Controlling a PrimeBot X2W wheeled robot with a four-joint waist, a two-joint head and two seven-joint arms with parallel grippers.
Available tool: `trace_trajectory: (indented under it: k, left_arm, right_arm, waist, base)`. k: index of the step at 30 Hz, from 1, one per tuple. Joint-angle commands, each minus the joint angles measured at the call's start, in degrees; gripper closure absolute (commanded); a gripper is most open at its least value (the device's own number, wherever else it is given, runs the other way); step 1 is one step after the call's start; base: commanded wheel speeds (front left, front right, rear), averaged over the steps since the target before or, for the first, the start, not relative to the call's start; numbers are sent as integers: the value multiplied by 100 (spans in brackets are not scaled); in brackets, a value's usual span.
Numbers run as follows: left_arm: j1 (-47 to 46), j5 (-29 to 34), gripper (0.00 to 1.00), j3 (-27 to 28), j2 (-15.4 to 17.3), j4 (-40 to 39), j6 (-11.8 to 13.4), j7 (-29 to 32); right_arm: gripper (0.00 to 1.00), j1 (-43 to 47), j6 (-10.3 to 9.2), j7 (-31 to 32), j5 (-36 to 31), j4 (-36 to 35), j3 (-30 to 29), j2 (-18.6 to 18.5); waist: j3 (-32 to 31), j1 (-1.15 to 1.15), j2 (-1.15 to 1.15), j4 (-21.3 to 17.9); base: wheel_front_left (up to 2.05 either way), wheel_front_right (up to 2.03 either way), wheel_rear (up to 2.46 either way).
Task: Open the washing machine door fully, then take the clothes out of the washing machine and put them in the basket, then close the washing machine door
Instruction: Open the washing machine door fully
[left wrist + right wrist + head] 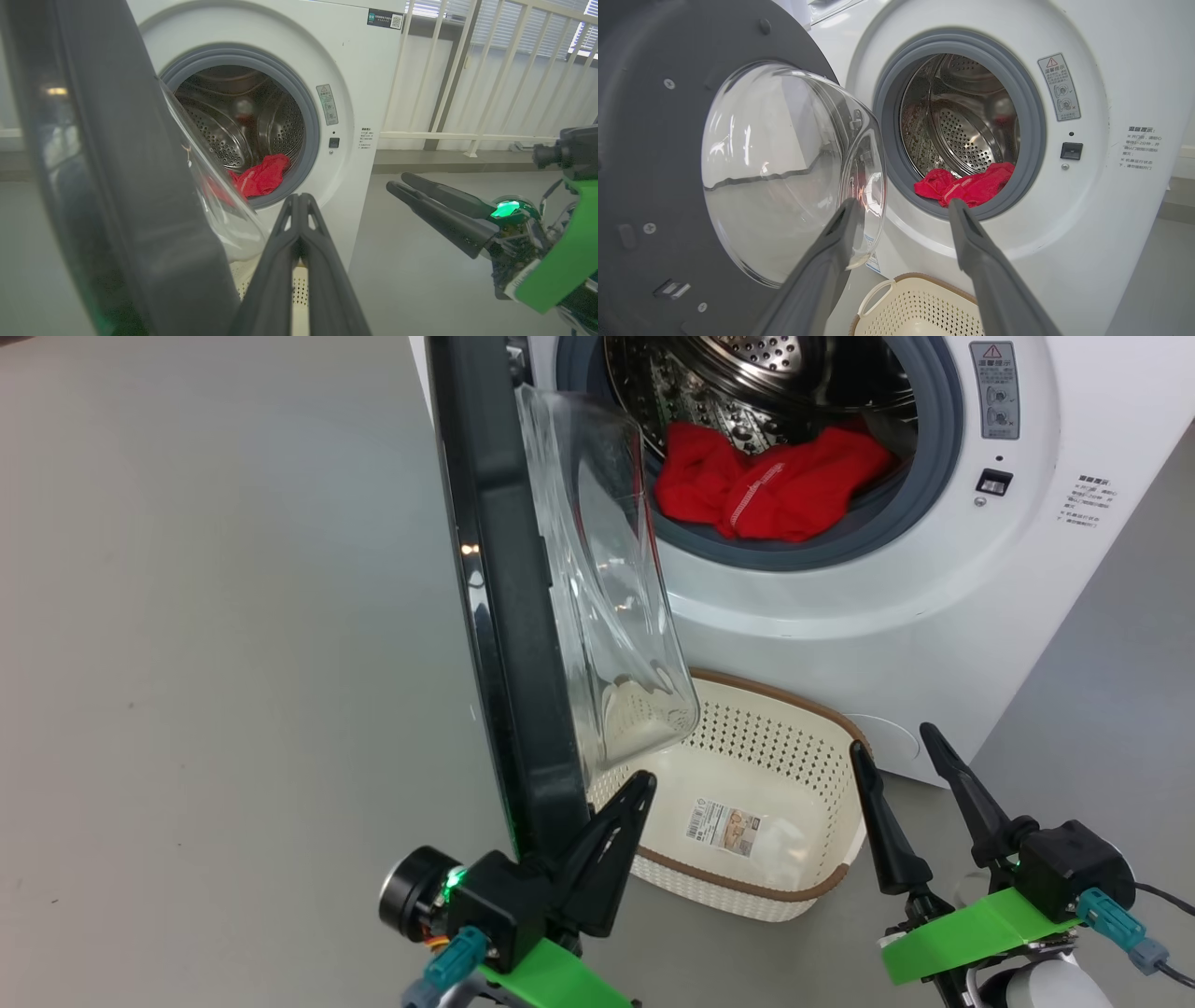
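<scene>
Left gripper (639,784) shut, beside washing machine door (504,616) edge. Right gripper (896,747) spread wide, holding nothing. Door swung out; red clothes (770,481) at drum mouth; basket (822,896) below.

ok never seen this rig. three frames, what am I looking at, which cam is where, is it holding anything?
A two-armed wheeled robot faces a front-loading washing machine. One picture is from its head, looking down; the other two are from cameras on each wrist, looking along that arm's fingers. The left gripper is shut, beside the lower edge of the swung-out washing machine door; whether it touches is unclear. The right gripper is open and holds nothing. Red clothes lie in the drum's mouth. A cream basket, empty but for a sticker, sits on the grey floor below.
</scene>
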Motion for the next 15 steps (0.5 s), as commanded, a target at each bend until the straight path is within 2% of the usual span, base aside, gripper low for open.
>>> trace_trajectory:
  k: [1,15]
  left_arm:
    - [-62,-23,100,218,31,6,87,-38]
    - [-115,101,100,450,34,390,627,-199]
  right_arm:
    - [0,-205,35,-36,74,-131,123,9]
    - [0,-177,35,-36,65,-120,115,9]
  waist:
    - [7,0,0,-7]
    - [27,0,0,81]
  base:
    - [0,0,0]
    - [0,0,0]
